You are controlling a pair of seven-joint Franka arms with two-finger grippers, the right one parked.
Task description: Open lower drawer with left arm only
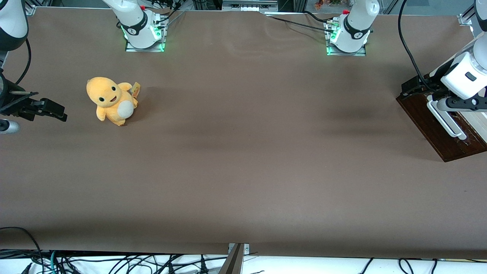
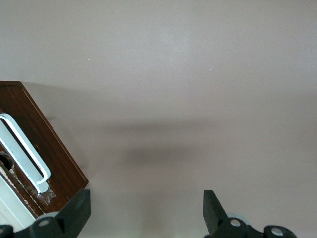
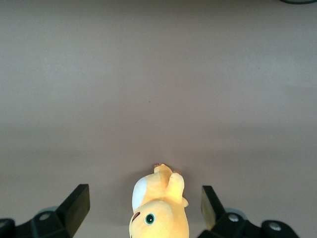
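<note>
**K:** At the working arm's end of the table, where's the left arm [image 1: 466,74] right now?

**M:** Above the cabinet edge. Its gripper [image 1: 418,88] hangs over the end of the lower drawer [image 1: 432,123] farthest from the front camera, black body just over the dark wood front.

**K:** Jaws?

**M:** Spread wide. Wrist view shows both fingertips [image 2: 77,210] well apart with only bare brown table [image 2: 198,74] between them. Nothing held.

**K:** On the handle?

**M:** No. White bar handle [image 2: 25,153] sits off to one side of the gripper [image 2: 146,210], near one finger but outside the gap. Can't tell from the front view if anything touches.

**K:** Drawer state?

**M:** Glossy dark brown front faces the middle of the table, handle running along it. Wrist view shows a narrow pale strip [image 2: 12,208] past the wood front.

**K:** Anything else on the table?

**M:** Yellow plush toy [image 1: 112,101] with a white belly, toward the parked arm's end, well apart from the drawer.
</note>
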